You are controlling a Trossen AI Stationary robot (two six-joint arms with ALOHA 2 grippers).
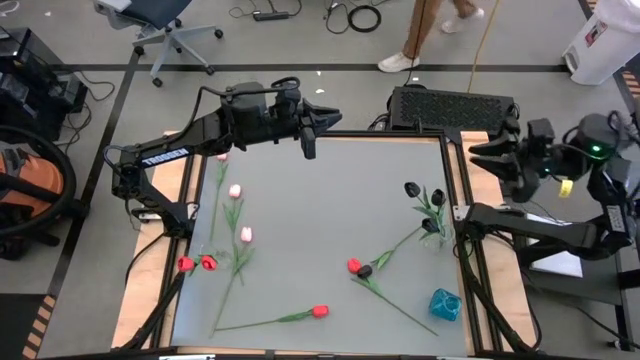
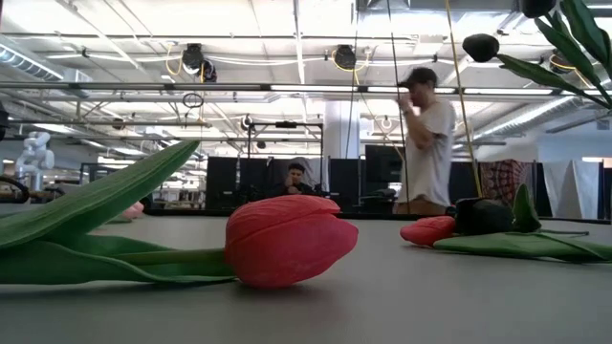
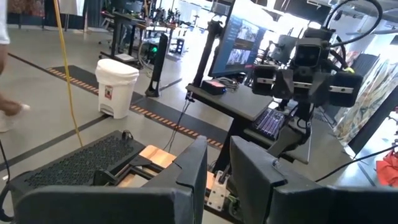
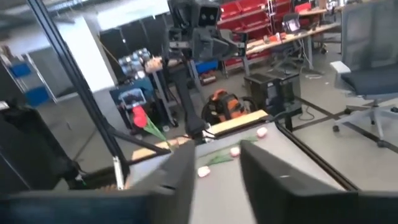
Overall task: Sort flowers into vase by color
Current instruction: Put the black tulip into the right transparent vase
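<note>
Several tulips [image 1: 319, 311] lie unsorted on the bench [image 1: 320, 220]. The left tool [image 1: 318, 130] and right tool [image 1: 478, 158] hover empty, fingers slightly spread. Next, I think, one must grasp a stem.

A teal cube [image 1: 445, 304] sits near the table's [image 1: 330, 230] corner; a person [image 2: 426, 143] stands beyond.

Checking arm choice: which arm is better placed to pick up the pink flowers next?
Left, probably. The pink flowers lie on the table's left half, nearer the left gripper; the right gripper sits beyond the right edge.
</note>
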